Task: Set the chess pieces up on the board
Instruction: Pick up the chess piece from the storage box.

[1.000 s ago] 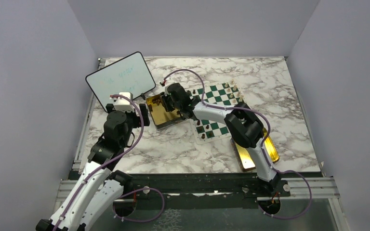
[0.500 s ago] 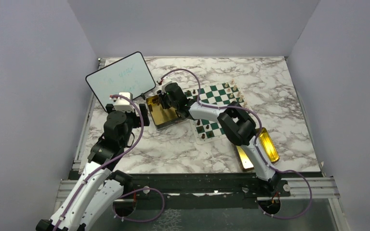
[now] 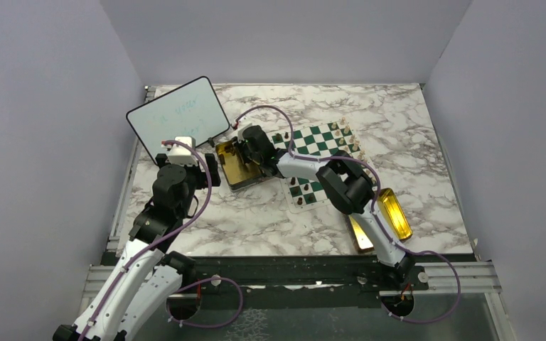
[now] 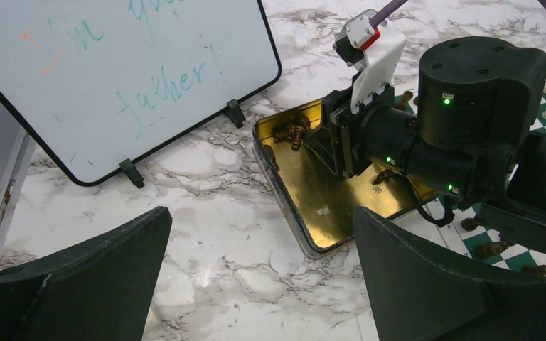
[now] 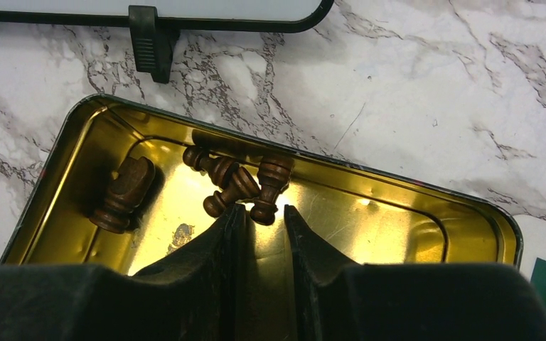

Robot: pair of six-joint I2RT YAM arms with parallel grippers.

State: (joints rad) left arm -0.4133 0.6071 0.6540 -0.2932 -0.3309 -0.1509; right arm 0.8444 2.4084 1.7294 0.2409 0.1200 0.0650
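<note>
Top external: right tool (image 3: pixel 239 151) farther left over gold tin (image 3: pixel 227 172)

A handwritten whiteboard (image 3: pixel 178 114) stands propped at the marble bench's (image 3: pixel 256 217) far left. An open gold tin (image 3: pixel 233 172) lies just beside it, with one more gold tin (image 3: pixel 397 214) near right.

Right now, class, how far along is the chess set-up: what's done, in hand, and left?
Done: a few pieces stand along edges of the board. In hand: the right gripper, jaws narrowly apart, reaches the dark pieces in the gold tin, none clearly gripped. Left: moving those onto the board.
</note>
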